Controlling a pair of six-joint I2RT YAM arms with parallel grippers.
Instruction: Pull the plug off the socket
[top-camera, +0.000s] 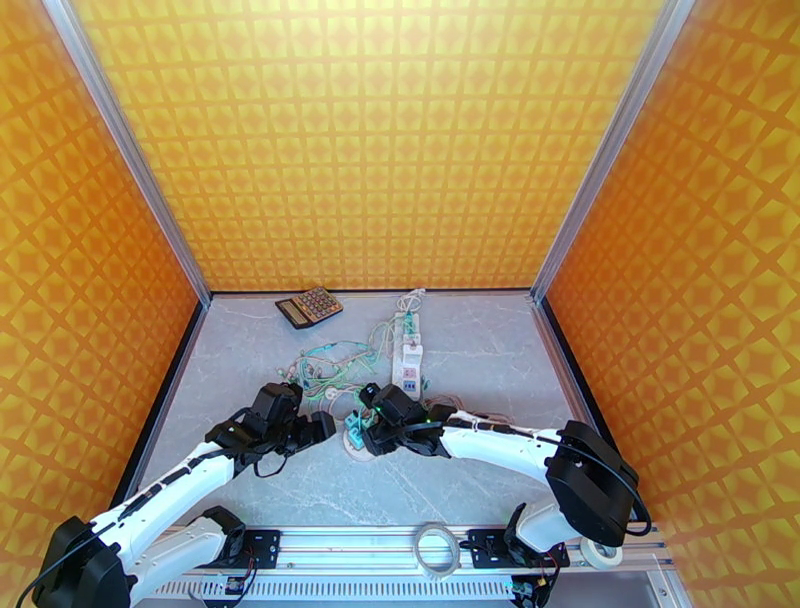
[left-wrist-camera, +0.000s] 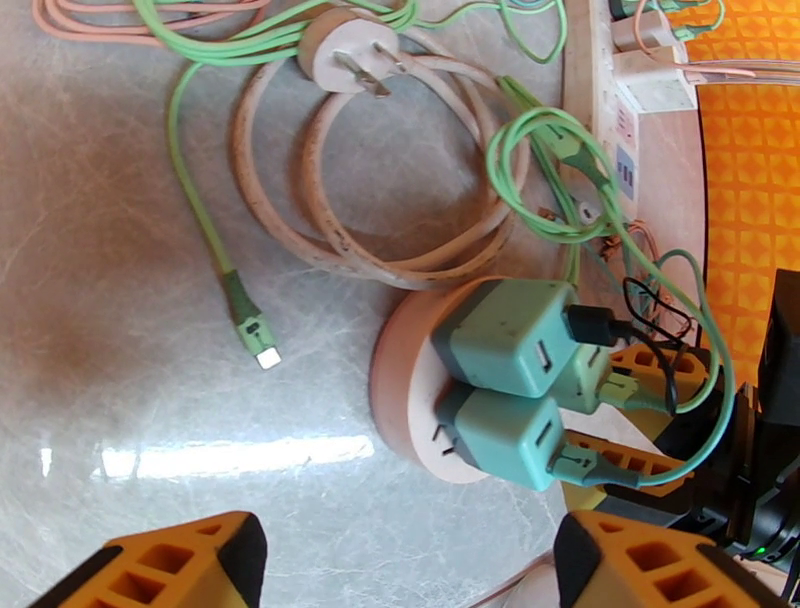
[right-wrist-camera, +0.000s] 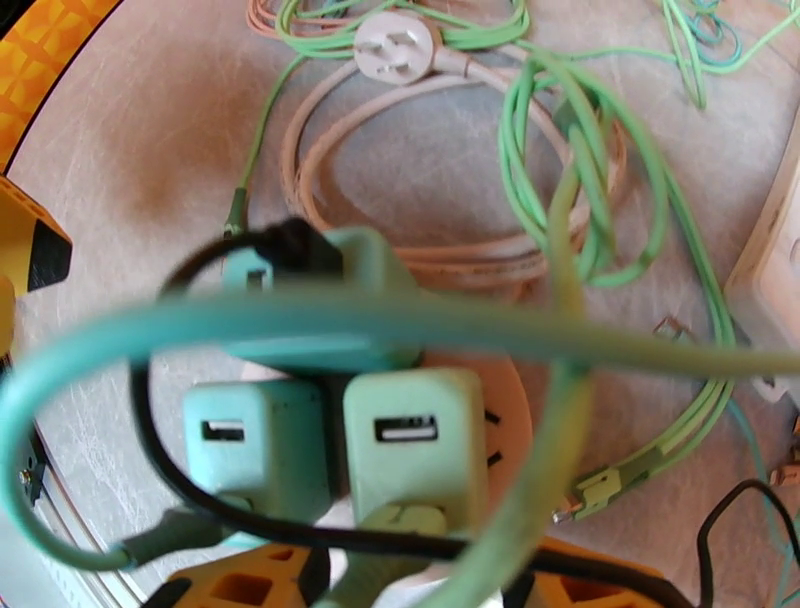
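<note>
While 3 plugs (left-wrist-camera: 505, 335) fill the socket (left-wrist-camera: 400, 385), right claw (right-wrist-camera: 430, 580) straddles 1

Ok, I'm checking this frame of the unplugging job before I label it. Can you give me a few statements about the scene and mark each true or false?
1. The teal adapters sit plugged into the round socket. True.
2. The left gripper is shut on one of the teal adapters. False: its fingers stand wide apart with nothing between them, short of the round socket.
3. The calculator lies at the far edge of the table. True.
4. The green cable end to the left of the round socket in the left wrist view is plugged into an adapter. False: it lies free on the table.
</note>
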